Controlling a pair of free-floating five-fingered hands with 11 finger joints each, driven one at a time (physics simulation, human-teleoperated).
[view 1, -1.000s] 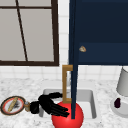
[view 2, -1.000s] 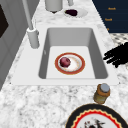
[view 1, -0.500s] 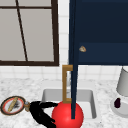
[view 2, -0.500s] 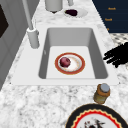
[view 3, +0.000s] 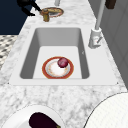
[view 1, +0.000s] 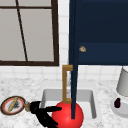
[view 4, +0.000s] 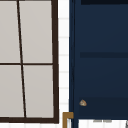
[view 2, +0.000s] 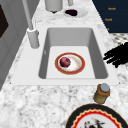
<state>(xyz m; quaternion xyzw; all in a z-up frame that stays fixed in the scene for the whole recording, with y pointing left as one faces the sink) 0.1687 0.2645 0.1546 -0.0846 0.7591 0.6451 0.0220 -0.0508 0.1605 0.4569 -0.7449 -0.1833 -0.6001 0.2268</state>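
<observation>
At the front edge of the sink (view 2: 101,50), 1 black hand (view 2: 117,55) is hovering over the counter (view 2: 37,100) with its fingers spread and straight, gripping nothing. In the front view this left hand (view 1: 43,113) is showing low at the picture's left, its fingers reaching toward a big red ball (view 1: 67,115) that is sitting just beside them; whether the fingertips are touching it I cannot tell. Just beside the hand on its other side, a small jar (view 2: 102,93) with a grey lid is standing upright on the counter, and beyond the jar a patterned plate (view 1: 12,105) is lying flat, a little further from the hand. In the right side view the hand (view 3: 26,5) is appearing at the far end, with the jar (view 3: 45,15) close by it and the patterned plate (view 3: 53,11) behind. Down in the basin, below and away from the hand, a red-rimmed plate (view 2: 70,63) is lying with 1 dark red fruit (view 2: 65,62) resting on it. Well apart from the hand, at the far end of the counter, a white dish (view 2: 80,12) is carrying an eggplant (view 2: 71,12).
</observation>
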